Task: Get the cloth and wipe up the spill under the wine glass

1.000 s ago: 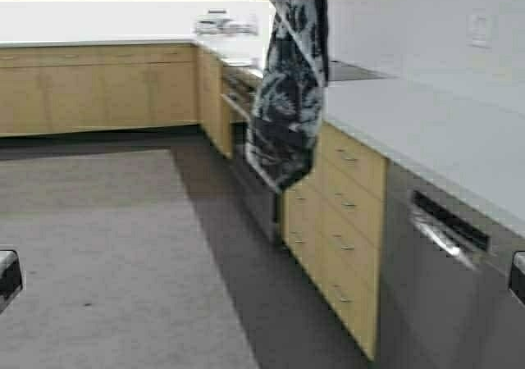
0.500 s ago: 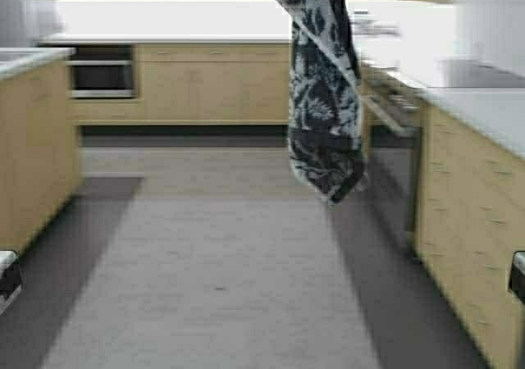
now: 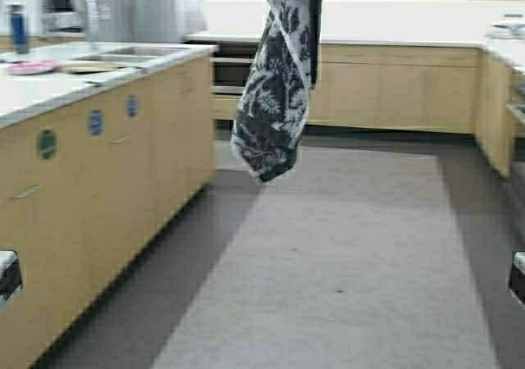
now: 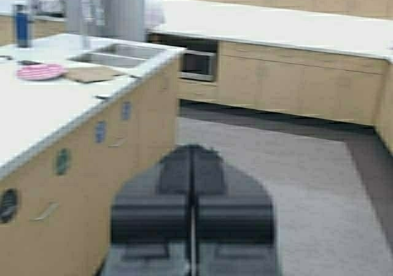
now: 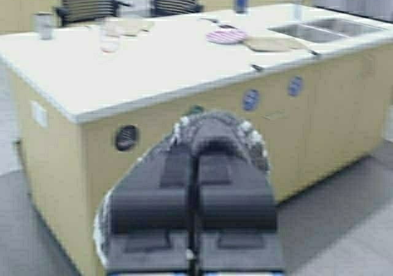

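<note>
The first half of the job looks done: the cloth (image 3: 276,90) is off its rack and hangs in a long limp fold from high up in the middle of the high view, clear of the floor and near the corner of the kitchen island. The right gripper (image 5: 194,211) has its jaws pressed together with the printed fabric bunched around them, so it is the one carrying it. The left gripper (image 4: 192,218) is held out over the floor beside the island with its jaws shut on nothing.

What is left is all the wiping: reaching the glass, dealing with it, and mopping under it.

Only the right wrist view takes in the far end of the tabletop (image 5: 153,67), where the wine glass (image 5: 110,38) stands near a steel tumbler (image 5: 43,25), well apart from the cloth. The high view shows only the sink (image 3: 135,55) end, a pink plate (image 3: 31,67) and a blue bottle (image 3: 17,28). I cannot make out any spill.
</note>
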Robot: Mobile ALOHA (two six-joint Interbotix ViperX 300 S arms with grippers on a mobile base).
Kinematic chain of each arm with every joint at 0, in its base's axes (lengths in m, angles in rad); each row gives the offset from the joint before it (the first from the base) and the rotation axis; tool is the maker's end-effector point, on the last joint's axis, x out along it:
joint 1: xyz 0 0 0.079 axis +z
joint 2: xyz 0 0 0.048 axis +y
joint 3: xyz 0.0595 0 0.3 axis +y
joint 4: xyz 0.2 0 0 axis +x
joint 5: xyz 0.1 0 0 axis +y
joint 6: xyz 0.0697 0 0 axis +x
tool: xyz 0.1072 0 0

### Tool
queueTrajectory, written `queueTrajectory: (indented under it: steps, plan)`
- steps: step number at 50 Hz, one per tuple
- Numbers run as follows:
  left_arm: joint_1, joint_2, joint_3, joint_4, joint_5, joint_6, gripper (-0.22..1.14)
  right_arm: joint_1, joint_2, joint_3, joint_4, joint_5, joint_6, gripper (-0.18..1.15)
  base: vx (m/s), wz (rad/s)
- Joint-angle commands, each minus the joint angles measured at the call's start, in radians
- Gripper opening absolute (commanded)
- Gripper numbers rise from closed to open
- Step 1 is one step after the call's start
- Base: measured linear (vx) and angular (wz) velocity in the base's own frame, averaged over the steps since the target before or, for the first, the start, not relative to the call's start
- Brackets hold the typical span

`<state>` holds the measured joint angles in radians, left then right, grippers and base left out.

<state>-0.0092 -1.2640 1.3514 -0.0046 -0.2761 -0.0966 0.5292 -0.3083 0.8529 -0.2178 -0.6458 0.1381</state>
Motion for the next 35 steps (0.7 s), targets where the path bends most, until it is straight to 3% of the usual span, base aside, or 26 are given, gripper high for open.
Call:
queueTrajectory:
  steps: [1,35]
  plan:
    - [0.002,0.02,-0.012,-0.002,-0.006,0.002,0.02,-0.002,-0.018,-0.012,0.005,-0.018,0.002,0.05,-0.01,0.4]
    - [0.002,0.046,-0.017,0.0,-0.046,0.008,0.02,-0.002,0.015,-0.002,0.008,-0.017,-0.005,0.05,0.01,0.44]
